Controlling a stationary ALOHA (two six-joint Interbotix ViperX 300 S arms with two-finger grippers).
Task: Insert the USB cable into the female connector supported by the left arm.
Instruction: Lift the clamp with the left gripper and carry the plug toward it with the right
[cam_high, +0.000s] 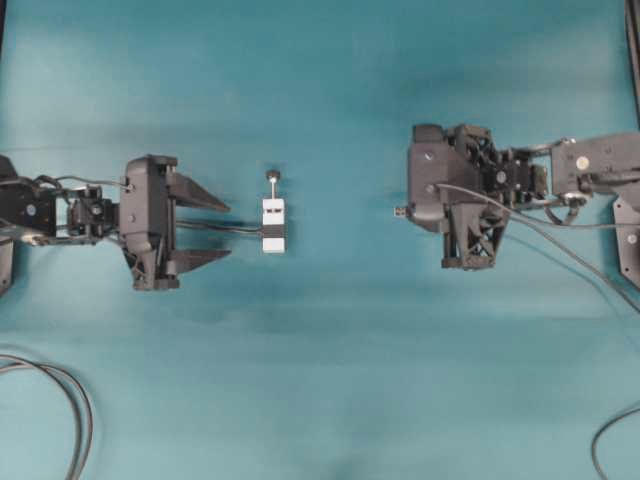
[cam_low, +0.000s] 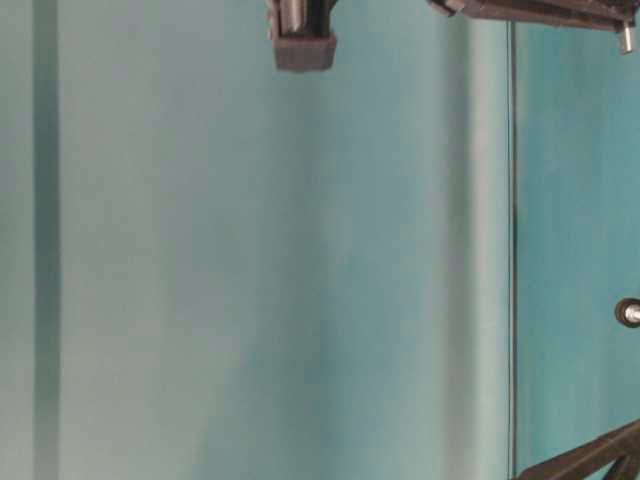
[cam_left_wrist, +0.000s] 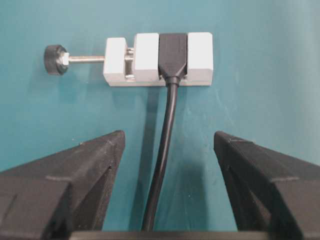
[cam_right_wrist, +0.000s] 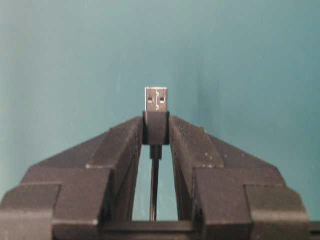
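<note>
The female connector (cam_high: 273, 225), a white block with a black band, lies on the teal mat. Its pin and dark knob (cam_high: 272, 176) point to the far side. In the left wrist view the connector (cam_left_wrist: 200, 55) sits just beyond my left gripper (cam_left_wrist: 169, 137), and its thin dark cable (cam_left_wrist: 167, 125) runs back between the fingers untouched. My left gripper (cam_high: 229, 231) is open and holds nothing. My right gripper (cam_right_wrist: 156, 125) is shut on the black housing of the USB cable. Its silvery plug tip (cam_right_wrist: 156, 99) sticks out past the fingertips. From overhead the plug (cam_high: 399, 211) points left at the connector, a wide gap away.
Thicker black cables loop at the lower left (cam_high: 60, 400) and lower right (cam_high: 610, 440) of the mat. The right arm's own cables (cam_high: 560, 225) trail off to the right. The table-level view shows teal surface and black arm parts (cam_low: 303, 35) at its edges.
</note>
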